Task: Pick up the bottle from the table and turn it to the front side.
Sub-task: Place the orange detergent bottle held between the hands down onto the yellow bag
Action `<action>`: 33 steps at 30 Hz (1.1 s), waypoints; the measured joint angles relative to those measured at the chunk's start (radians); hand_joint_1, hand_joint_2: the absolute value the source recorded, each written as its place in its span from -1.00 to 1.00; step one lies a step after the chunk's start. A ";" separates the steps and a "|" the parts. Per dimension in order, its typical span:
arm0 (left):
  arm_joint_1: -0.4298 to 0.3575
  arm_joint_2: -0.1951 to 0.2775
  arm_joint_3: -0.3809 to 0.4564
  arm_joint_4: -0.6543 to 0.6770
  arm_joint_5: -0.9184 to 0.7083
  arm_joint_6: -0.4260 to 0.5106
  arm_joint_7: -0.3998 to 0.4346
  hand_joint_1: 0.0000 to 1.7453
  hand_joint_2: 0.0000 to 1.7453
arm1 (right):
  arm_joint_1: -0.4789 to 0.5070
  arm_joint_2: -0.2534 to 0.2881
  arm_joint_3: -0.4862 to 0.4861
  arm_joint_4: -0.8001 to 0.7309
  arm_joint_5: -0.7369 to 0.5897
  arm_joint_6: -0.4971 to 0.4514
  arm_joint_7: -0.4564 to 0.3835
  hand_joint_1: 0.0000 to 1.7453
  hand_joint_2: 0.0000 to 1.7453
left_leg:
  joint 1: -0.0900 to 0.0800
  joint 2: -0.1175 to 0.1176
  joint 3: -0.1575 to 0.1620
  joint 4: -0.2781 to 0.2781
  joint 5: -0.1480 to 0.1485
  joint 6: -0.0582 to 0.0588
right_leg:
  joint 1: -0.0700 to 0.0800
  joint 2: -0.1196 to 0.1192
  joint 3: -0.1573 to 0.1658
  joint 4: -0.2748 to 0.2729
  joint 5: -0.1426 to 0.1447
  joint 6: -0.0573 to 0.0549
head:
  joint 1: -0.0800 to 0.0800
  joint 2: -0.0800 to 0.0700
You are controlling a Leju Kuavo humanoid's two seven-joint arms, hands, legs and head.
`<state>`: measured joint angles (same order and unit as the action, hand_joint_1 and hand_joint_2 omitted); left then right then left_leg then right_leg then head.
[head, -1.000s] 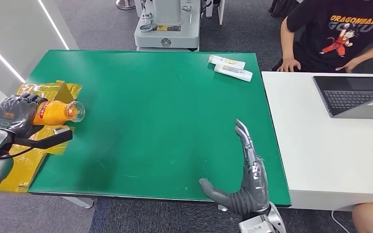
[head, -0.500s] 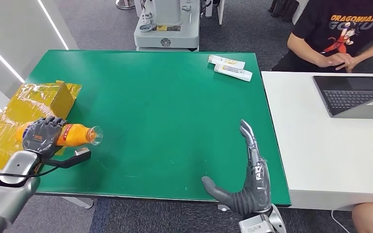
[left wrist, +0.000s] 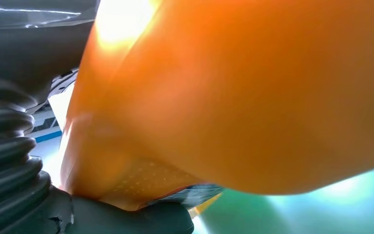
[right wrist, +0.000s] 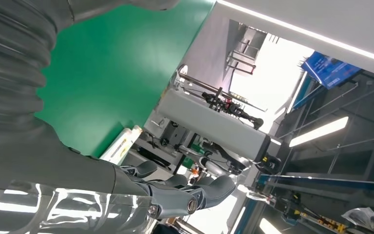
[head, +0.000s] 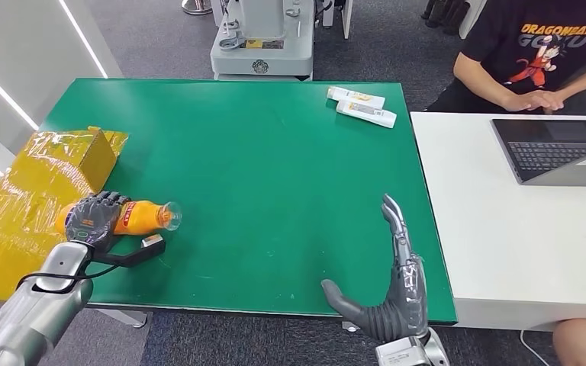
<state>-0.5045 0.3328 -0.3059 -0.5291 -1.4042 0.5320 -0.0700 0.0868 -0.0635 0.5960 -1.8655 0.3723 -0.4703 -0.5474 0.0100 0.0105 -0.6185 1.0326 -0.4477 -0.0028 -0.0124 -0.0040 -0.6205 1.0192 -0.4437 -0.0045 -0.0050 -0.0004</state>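
Observation:
An orange bottle (head: pixel 143 216) with a red label and a clear cap lies sideways in my left hand (head: pixel 95 219), which grips its body just above the green table (head: pixel 275 168) near the front left corner. The cap points to the right. In the left wrist view the bottle (left wrist: pixel 253 92) is an orange blur right against the camera. My right hand (head: pixel 389 286) hovers open at the table's front right edge, fingers stretched forward, holding nothing; in the right wrist view its fingers (right wrist: pixel 185 192) show against the equipment beyond the table (right wrist: pixel 112 78).
A yellow wrapped box (head: pixel 38 191) stands at the table's left edge beside my left hand. Two white tubes (head: pixel 362 107) lie at the far right corner. A person sits behind a white desk (head: pixel 503 221) with a laptop (head: pixel 557 149) on the right.
My left hand has carried the bottle from over the yellow box toward me and to the right, lower over the green table. The right hand has barely shifted. The person's hands moved.

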 joint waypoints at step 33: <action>0.054 -0.068 0.163 0.002 0.155 0.054 0.027 -1.00 1.00 | 0.013 -0.012 0.004 0.008 -0.012 -0.010 0.003 -1.00 1.00 | 0.000 0.000 0.001 0.000 -0.001 -0.001 | 0.000 0.000 0.000 0.000 0.000 0.000 | 0.000 0.000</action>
<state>-0.4507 0.2646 -0.1431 -0.5273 -1.2491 0.5862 -0.0430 0.0995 -0.0752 0.5997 -1.8570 0.3601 -0.4800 -0.5447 0.0104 0.0107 -0.6178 1.0324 -0.4484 -0.0039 -0.0123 -0.0037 -0.6204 1.0196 -0.4438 -0.0046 -0.0051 -0.0004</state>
